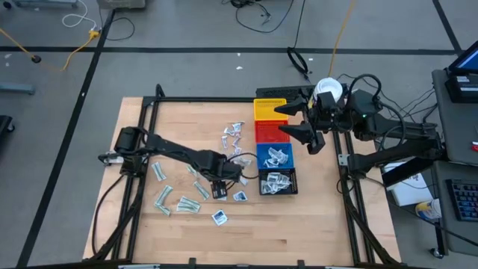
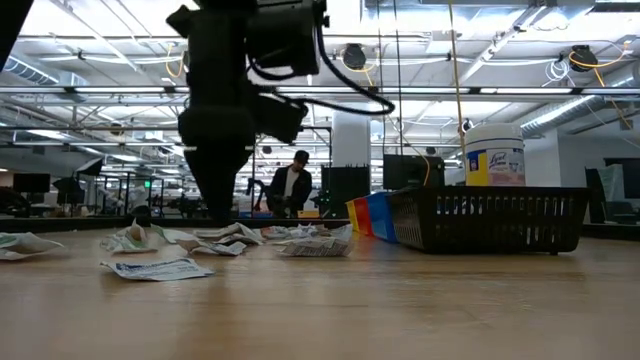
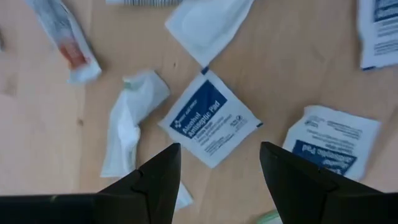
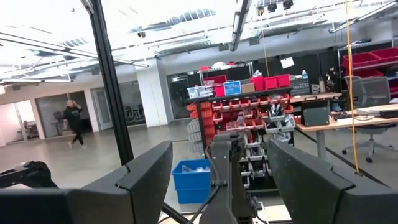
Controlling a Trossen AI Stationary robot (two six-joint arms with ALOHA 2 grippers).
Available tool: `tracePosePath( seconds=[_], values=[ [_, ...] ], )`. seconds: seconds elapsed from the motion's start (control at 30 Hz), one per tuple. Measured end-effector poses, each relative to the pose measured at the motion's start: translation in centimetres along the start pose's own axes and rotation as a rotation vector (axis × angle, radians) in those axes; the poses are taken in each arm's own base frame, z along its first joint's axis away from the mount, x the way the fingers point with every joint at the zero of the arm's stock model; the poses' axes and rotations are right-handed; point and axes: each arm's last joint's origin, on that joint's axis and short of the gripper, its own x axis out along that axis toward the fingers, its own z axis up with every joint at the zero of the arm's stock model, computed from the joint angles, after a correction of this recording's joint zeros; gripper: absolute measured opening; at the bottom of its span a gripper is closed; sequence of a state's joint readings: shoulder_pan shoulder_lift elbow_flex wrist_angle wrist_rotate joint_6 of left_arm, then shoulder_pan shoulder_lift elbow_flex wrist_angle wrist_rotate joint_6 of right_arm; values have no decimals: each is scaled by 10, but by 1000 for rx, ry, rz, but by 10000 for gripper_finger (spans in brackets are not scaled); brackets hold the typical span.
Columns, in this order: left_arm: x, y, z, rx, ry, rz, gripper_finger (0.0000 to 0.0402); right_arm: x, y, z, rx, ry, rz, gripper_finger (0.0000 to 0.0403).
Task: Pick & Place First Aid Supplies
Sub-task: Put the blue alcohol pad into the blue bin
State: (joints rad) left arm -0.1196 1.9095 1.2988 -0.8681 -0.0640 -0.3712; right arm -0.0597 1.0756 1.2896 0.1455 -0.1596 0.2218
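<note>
Many small first aid packets lie flat on the wooden table: white squares with blue marks (image 1: 219,217), pale green long wrappers (image 1: 163,200) and a heap of sachets (image 1: 231,138). My left gripper (image 1: 219,190) points down over the packets near the black bin, open. In the left wrist view, my left gripper (image 3: 217,171) has one finger on either side of a white square packet with blue print (image 3: 208,118), which lies flat below it. My right gripper (image 1: 278,121) hangs open above the yellow and red bins; my right gripper (image 4: 217,180) looks out into the room.
A row of bins stands right of centre: yellow (image 1: 269,110), red (image 1: 260,131), blue (image 1: 263,157) and a black basket (image 1: 263,181), the last two holding packets. A big white jar (image 1: 327,90) stands behind them. More packets surround the left gripper (image 3: 329,140). A person (image 2: 291,188) stands far behind the table.
</note>
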Motion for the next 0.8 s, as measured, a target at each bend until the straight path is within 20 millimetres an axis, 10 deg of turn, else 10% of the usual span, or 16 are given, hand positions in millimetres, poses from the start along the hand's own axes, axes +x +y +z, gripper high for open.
tracePosePath(
  seconds=[0.43, 0.8],
  values=[
    [25, -4, -3, -18, -29, 32, 210, 1, 0, 0, -7, -7, -4, 258],
    [24, -6, -3, 8, -14, -29, 13, 0, 0, 3, -31, -37, 2, 258]
  ],
)
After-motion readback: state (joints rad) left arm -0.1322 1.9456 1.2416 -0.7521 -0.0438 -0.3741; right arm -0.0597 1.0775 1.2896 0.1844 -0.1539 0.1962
